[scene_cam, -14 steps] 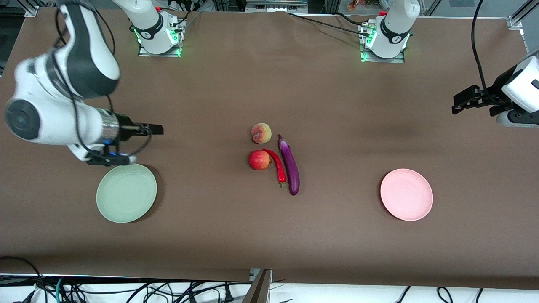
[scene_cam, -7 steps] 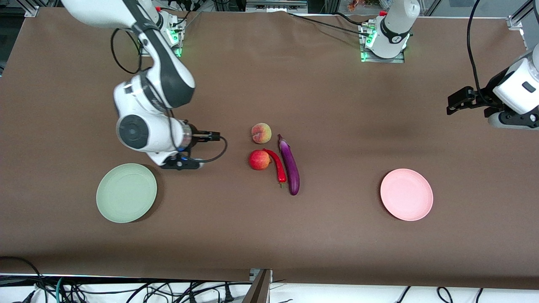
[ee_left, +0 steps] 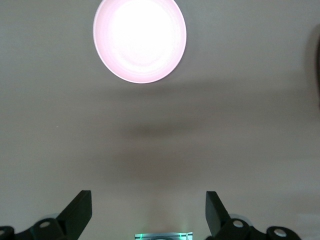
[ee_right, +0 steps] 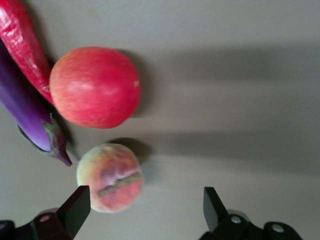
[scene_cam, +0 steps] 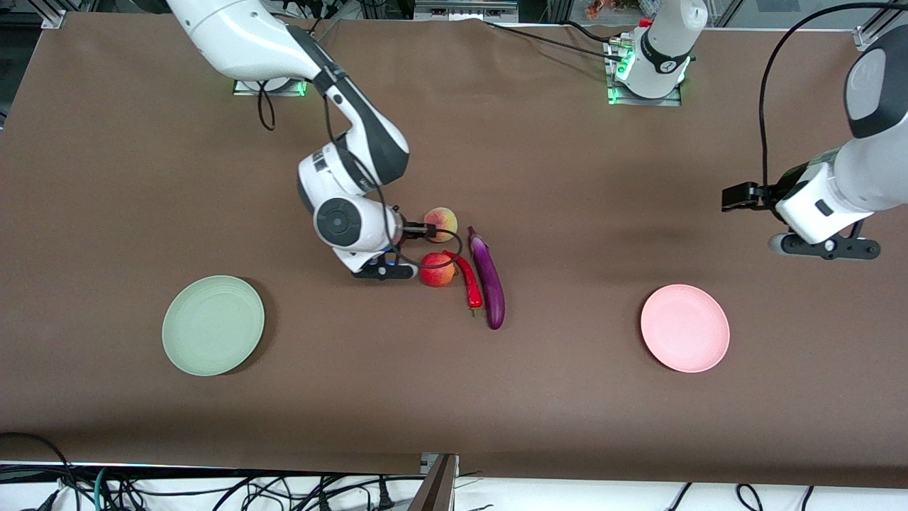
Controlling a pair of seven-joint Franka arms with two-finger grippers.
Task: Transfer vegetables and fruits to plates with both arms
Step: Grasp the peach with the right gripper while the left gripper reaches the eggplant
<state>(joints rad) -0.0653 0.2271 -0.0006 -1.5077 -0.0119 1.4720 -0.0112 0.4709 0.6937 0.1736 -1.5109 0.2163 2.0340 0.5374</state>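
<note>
In the middle of the table lie a yellowish-pink peach [scene_cam: 441, 223], a red apple [scene_cam: 436, 270], a red chili pepper [scene_cam: 468, 280] and a purple eggplant [scene_cam: 488, 280]. My right gripper [scene_cam: 424, 229] hangs open over the table right beside the peach. Its wrist view shows the peach [ee_right: 110, 177] close to one finger of the right gripper [ee_right: 145, 200], with the apple [ee_right: 95, 87], chili [ee_right: 22, 45] and eggplant [ee_right: 25, 112] further off. My left gripper [scene_cam: 738, 196] is open and empty in the air near the pink plate [scene_cam: 684, 328]. The left wrist view shows the left gripper [ee_left: 148, 202] and that plate [ee_left: 140, 40].
A mint green plate [scene_cam: 213, 325] sits toward the right arm's end of the table, nearer the front camera than the fruit. Brown cloth covers the table [scene_cam: 582, 397]. Cables hang below its front edge.
The right arm has swung from above the green plate to the pile in the middle, ending beside the peach. The left arm has shifted inward and lower, toward the pink plate.
</note>
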